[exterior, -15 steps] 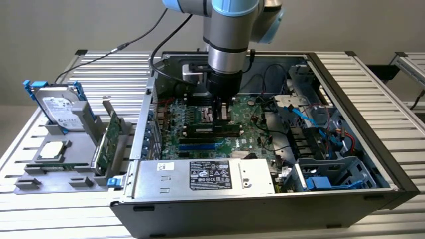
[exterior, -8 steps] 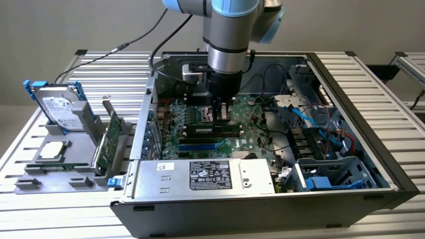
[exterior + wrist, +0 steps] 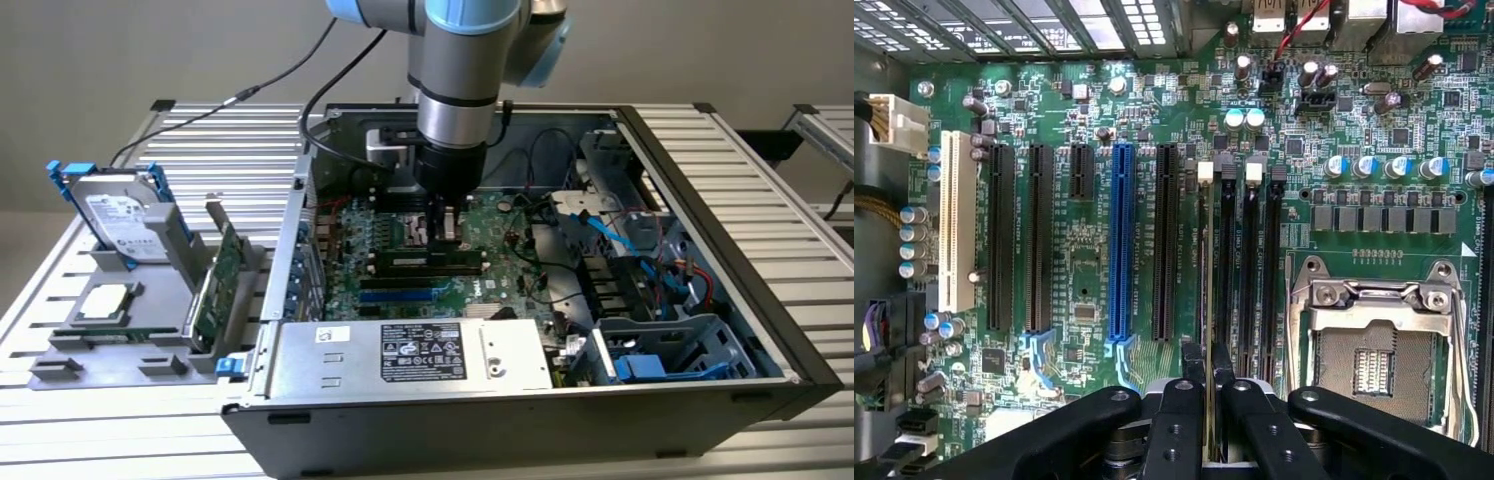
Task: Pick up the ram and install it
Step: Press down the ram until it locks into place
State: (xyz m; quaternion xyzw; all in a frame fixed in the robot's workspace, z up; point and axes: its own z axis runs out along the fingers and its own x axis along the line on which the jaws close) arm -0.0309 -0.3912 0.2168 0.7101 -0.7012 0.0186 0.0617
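Writing: a black-and-white label (image 3: 420, 352) is noted on the power supply (image 3: 514, 362) at the near edge of the case (image 3: 747, 300); its print cannot be read. A pale label is carried by the hard drive (image 3: 118, 208), which stands outside the case at the exterior view's left; it is likewise unreadable. Small white print beside the slots on the board (image 3: 1084, 290) is seen but not legible. Ram (image 3: 427, 262): seen side-on in the exterior view as a long narrow green strip with dark chips; in the wrist view its thin upper edge is presented as a pale line. It is pinched by the gripper (image 3: 447, 238), whose fingers (image 3: 1176, 405) are pressed against its two faces. The ram is held upright over the board, in line with the memory slot (image 3: 1200, 250) capped by a white latch (image 3: 1205, 172). Whether it is seated cannot be told.
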